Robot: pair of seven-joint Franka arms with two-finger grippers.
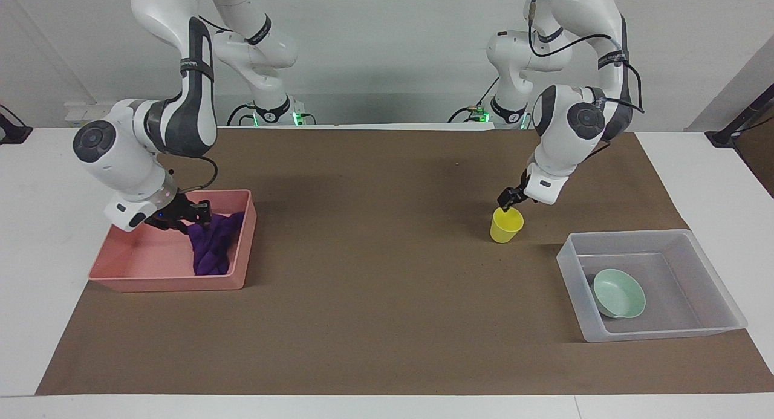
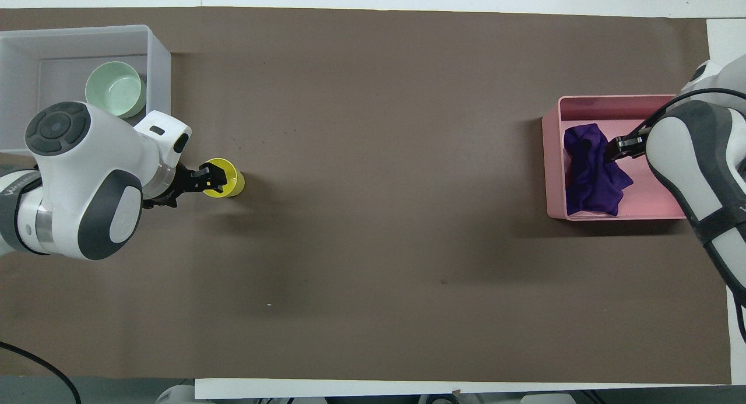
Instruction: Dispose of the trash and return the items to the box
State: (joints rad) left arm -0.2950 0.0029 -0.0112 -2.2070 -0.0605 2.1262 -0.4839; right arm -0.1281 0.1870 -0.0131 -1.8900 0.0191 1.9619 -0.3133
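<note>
The purple cloth (image 1: 211,248) lies heaped inside the pink bin (image 1: 133,268), against the wall toward the table's middle; it also shows in the overhead view (image 2: 591,174). My right gripper (image 1: 195,216) is low in the pink bin, touching the cloth's top edge. The yellow cup (image 1: 505,225) stands upright on the brown mat, nearer to the robots than the clear box (image 1: 665,331). My left gripper (image 1: 510,202) is open at the cup's rim, its fingers astride the rim (image 2: 213,179). The mint bowl (image 1: 618,294) leans inside the clear box.
The pink bin (image 2: 641,208) stands at the right arm's end of the mat, the clear box (image 2: 158,60) at the left arm's end. The brown mat (image 1: 375,274) between them holds nothing but the cup.
</note>
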